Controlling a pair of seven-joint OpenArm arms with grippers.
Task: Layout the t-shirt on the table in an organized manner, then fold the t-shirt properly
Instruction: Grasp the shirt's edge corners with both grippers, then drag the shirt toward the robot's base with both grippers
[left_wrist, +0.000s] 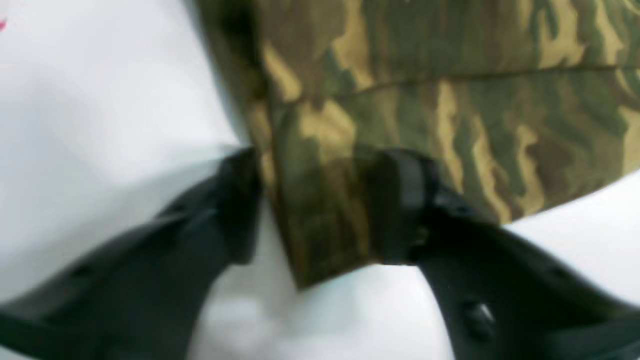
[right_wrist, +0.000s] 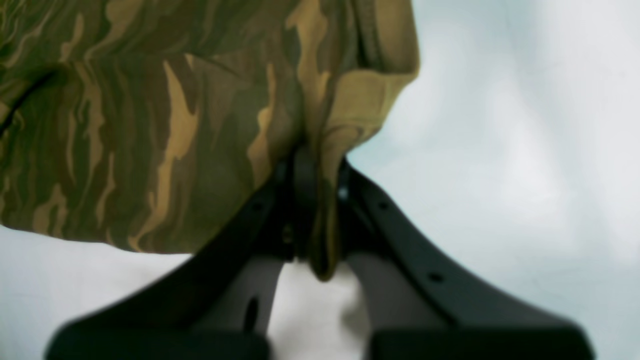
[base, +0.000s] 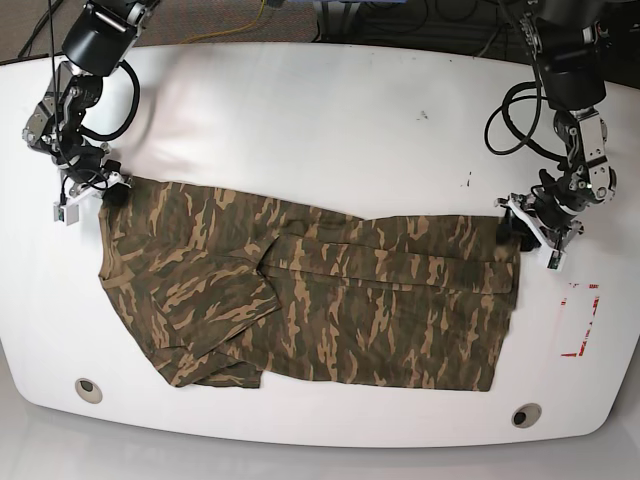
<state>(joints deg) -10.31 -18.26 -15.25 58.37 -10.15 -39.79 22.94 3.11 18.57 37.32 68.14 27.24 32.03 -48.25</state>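
The soft camouflage-print t-shirt lies stretched across the glossy white table, the right gripper clamped on one corner and the left gripper, jaws part-open, straddling the opposite corner, apparently for flattening.

arms: black jointed housings, looped black cables | left gripper: matte black curved fingers, small screw holes | right gripper: same

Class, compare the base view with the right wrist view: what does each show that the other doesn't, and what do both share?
Only the base view shows the whole t-shirt spread out, both arms, the left gripper, two grommet holes and red markings. Only the right wrist view shows the right gripper pinching a fold of cloth up close. Both show the camouflage shirt on the white table.
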